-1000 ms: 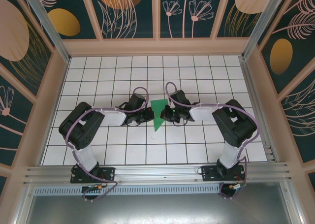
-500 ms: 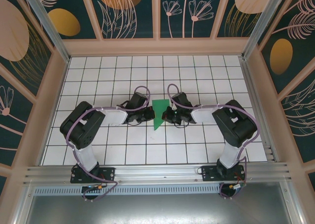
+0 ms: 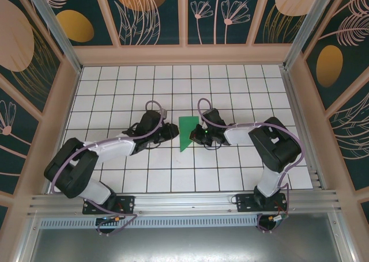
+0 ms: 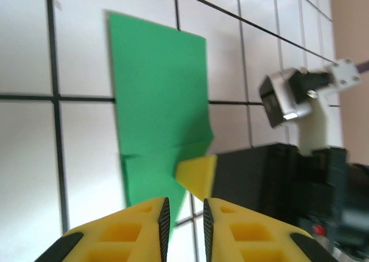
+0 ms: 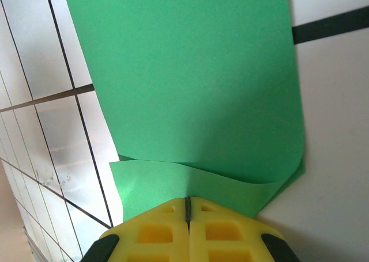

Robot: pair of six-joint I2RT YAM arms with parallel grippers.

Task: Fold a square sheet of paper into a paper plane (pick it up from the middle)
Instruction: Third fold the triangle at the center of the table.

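**Gripper and Workpiece Status: Paper Plane at Table Centre**

1. Workpiece. The paper plane [image 3: 187,131] lies on the white tiled table [image 3: 115,101], near its middle, between my two grippers. From above it is a bright green wedge: broad at the far end, tapering to a point at the near end. It is not flat. In the right wrist view the paper [image 5: 190,83] curls up from the tiles, and a second layer shows beneath the raised edge.

2. Right gripper. My right gripper [image 3: 198,136] meets the right-hand edge of the paper. In the right wrist view its yellow fingers [image 5: 167,230] are pressed together with no gap, and the green paper runs under their tips. The right gripper [image 5: 187,203] is pressing down on the paper plane.

3. Left gripper. My left gripper [image 3: 174,131] sits just beside the left-hand edge of the paper. In the left wrist view its jaws stand a narrow slot apart [image 4: 183,207], and nothing is gripped between them. The paper [image 4: 158,95] lies ahead of the fingertips, with its pointed end nearest them. One yellow fingertip [image 4: 199,174] of the right gripper touches the paper's edge there.
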